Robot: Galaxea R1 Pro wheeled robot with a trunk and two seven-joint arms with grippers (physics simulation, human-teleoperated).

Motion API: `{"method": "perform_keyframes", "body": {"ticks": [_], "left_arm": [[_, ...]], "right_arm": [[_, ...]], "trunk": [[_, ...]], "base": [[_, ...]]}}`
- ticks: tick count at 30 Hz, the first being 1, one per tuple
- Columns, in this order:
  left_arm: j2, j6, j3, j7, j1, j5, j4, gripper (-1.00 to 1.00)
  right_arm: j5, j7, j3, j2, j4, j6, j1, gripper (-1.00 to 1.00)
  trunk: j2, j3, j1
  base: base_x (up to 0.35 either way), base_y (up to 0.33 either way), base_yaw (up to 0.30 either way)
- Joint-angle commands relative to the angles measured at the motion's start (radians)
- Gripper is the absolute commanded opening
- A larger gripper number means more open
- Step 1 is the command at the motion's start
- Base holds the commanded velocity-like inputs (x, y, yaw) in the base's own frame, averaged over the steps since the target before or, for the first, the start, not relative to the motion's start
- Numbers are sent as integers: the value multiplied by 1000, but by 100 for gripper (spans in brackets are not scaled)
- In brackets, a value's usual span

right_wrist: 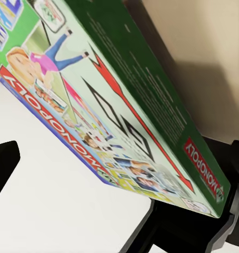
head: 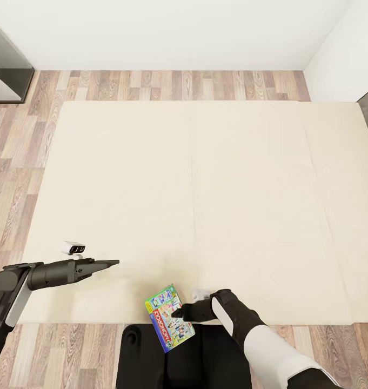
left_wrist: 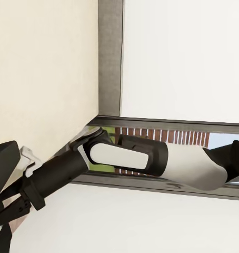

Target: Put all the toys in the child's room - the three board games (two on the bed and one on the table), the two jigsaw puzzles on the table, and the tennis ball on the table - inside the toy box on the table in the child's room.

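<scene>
Gripping the Monopoly board game (head: 169,319) by one edge, the right gripper (head: 179,313) sits at the near edge of the bed (head: 205,178), just in front of the robot's dark trunk (head: 167,356). The green-and-white box with its red banner juts out from the gripper toward the left arm, tilted, partly over the mattress edge and partly over the trunk. In the right wrist view the box (right_wrist: 114,100) lies close along the gripper, its green side and printed face both showing, with a dark finger (right_wrist: 230,211) against its end.

Off to the other side of the box, well apart from it, the left gripper (head: 114,263) hovers over the beige mattress near its corner, pointing toward the right arm; its fingers look spread wide open with nothing between them. In the left wrist view the right arm (left_wrist: 146,158) crosses in front of a dark window frame (left_wrist: 111,58).

Beyond both grippers the mattress stretches away bare to the wood-plank floor (head: 167,84) and white wall (head: 167,32).
</scene>
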Motion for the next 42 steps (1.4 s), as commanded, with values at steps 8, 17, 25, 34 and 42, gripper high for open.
{"method": "perform_keyframes", "body": {"ticks": [8, 17, 25, 34, 42], "left_arm": [[2, 11, 0, -4, 0, 1, 0, 100], [8, 11, 0, -4, 0, 1, 0, 100], [13, 11, 0, -4, 0, 1, 0, 100], [14, 11, 0, -4, 0, 1, 0, 100], [14, 11, 0, -4, 0, 1, 1, 100]], "right_arm": [[-2, 1, 2, 0, -1, 0, 0, 100], [-7, 11, 1, 0, -2, 0, 0, 100], [-16, 19, 0, 0, -3, 3, 0, 100], [-13, 48, 1, 0, -3, 2, 0, 100], [-9, 58, 1, 0, -3, -4, 0, 100]], "trunk": [[-2, -1, 1], [-2, -1, 1], [-2, -1, 1], [-2, -1, 1], [-2, -1, 1]], "base": [[0, 0, 0], [0, 0, 0], [0, 0, 0], [0, 0, 0], [0, 0, 0]]}}
